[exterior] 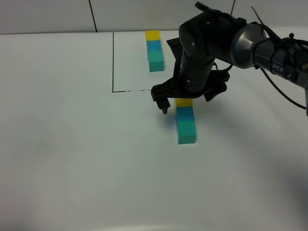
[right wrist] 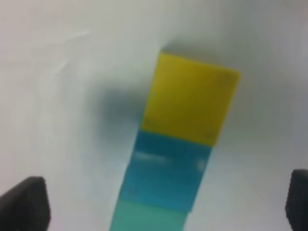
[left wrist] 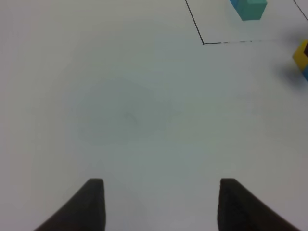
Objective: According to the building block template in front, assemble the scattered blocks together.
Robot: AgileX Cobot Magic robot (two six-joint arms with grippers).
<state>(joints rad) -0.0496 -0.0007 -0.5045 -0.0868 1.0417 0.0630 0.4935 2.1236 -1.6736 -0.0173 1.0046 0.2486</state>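
Note:
The building block template (exterior: 154,50) is a yellow, blue and teal-green row lying inside the marked square at the back; its green end (left wrist: 249,8) shows in the left wrist view. The scattered blocks lie in one touching row on the table: yellow cube (exterior: 184,102), blue cube (exterior: 185,114), green cube (exterior: 186,131). My right gripper (exterior: 185,99) hovers over the yellow end, open, its fingers (right wrist: 26,202) wide on either side of the row (right wrist: 166,171) and holding nothing. My left gripper (left wrist: 161,204) is over bare table with its fingertips apart and nothing between them.
A thin black line (exterior: 113,62) marks the square around the template, its corner (left wrist: 203,43) seen from the left wrist. The yellow cube (left wrist: 301,54) sits at the edge of that view. The white table (exterior: 72,144) extends left and toward the front.

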